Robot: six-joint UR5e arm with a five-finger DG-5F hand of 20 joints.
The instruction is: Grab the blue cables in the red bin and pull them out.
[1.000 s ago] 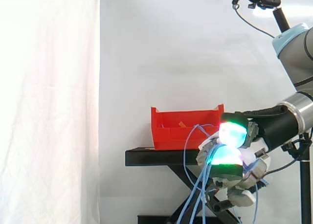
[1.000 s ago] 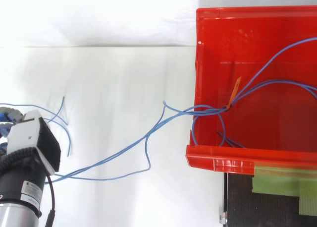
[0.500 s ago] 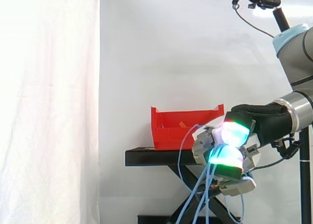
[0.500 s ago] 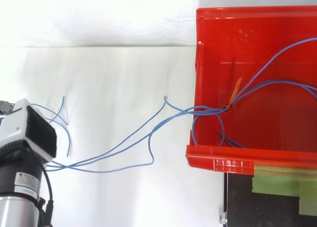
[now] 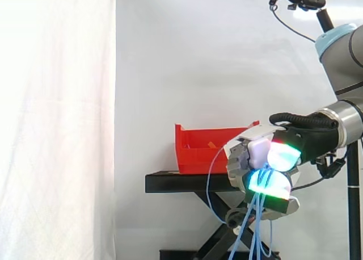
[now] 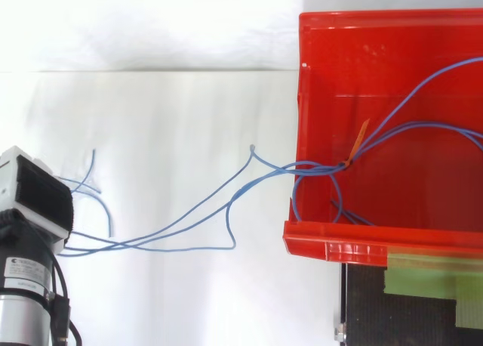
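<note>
Seen from the side, the robot hand [image 5: 262, 168] hangs just off the right end of the counter [image 5: 181, 182], near the red bin [image 5: 198, 150]. Its fingers are curled tightly around the blue cables [image 5: 253, 226], whose loose ends dangle beneath it. From above, the cables' route is visible. They stretch from under the arm's wrist [image 6: 30, 240] at lower left, cross the bin's left wall and meet at an orange tie [image 6: 359, 138] inside the bin, with strands running on to the right edge. Green tape [image 6: 423, 274] lies on the counter.
</note>
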